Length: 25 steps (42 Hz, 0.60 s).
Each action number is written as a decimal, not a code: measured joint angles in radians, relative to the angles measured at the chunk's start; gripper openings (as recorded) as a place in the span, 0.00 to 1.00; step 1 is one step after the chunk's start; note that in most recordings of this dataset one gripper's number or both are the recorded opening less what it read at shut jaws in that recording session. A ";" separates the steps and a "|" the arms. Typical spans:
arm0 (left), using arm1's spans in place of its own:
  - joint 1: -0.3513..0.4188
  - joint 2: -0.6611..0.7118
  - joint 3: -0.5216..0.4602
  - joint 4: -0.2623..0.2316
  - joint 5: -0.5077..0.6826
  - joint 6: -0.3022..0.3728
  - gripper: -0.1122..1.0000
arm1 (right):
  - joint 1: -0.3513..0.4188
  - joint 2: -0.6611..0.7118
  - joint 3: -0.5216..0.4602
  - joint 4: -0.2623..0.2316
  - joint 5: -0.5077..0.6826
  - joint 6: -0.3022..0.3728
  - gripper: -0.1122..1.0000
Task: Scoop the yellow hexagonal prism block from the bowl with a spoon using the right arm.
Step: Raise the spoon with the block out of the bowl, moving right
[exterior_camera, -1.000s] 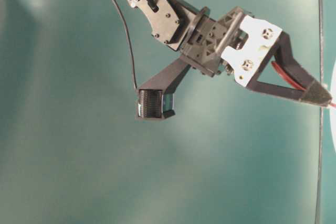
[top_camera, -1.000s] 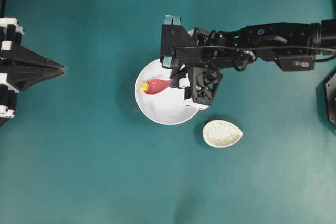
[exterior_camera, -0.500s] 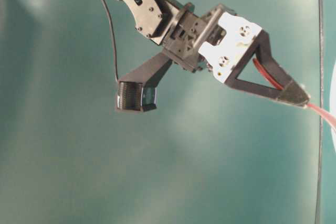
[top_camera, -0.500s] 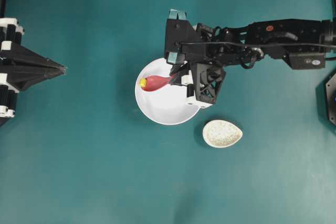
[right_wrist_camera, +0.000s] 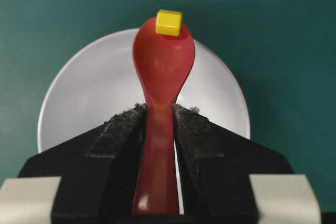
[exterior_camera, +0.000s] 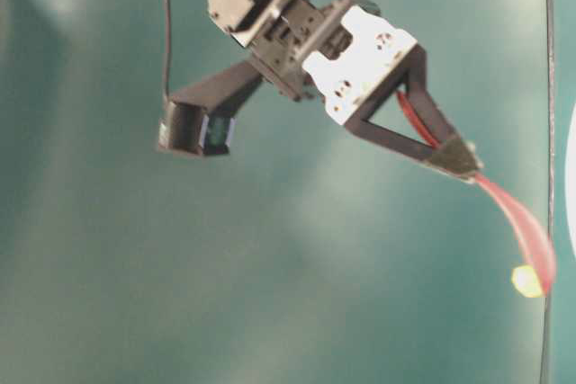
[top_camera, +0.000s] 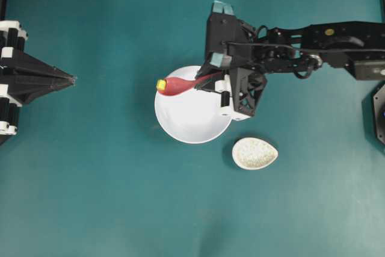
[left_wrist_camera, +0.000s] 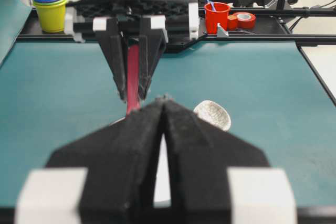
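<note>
My right gripper [top_camera: 209, 79] is shut on the handle of the pinkish-red spoon [top_camera: 178, 86] and holds it above the white bowl [top_camera: 191, 120], over its upper-left rim. The tiny yellow block [top_camera: 161, 83] sits at the far tip of the scoop. In the right wrist view the block [right_wrist_camera: 168, 22] rests on the spoon's [right_wrist_camera: 163, 66] front edge, with the bowl [right_wrist_camera: 84, 93] below and my right gripper [right_wrist_camera: 159, 110] clamping the handle. The table-level view shows the spoon [exterior_camera: 522, 222] and block [exterior_camera: 526, 281] in the air. My left gripper [top_camera: 73, 79] is shut and empty at the far left.
A small speckled beige dish [top_camera: 255, 153] lies just right of and below the bowl; it also shows in the left wrist view [left_wrist_camera: 212, 115]. Beyond the table's far edge stand stacked cups [left_wrist_camera: 50, 9], a red cup [left_wrist_camera: 217, 17] and tape rolls [left_wrist_camera: 242, 20].
My right gripper has lifted the spoon with the yellow block out of the bowl. The left arm has not moved.
</note>
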 measured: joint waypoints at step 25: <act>0.000 0.000 0.000 0.002 -0.002 0.000 0.10 | 0.002 -0.118 0.074 0.000 -0.110 -0.005 0.32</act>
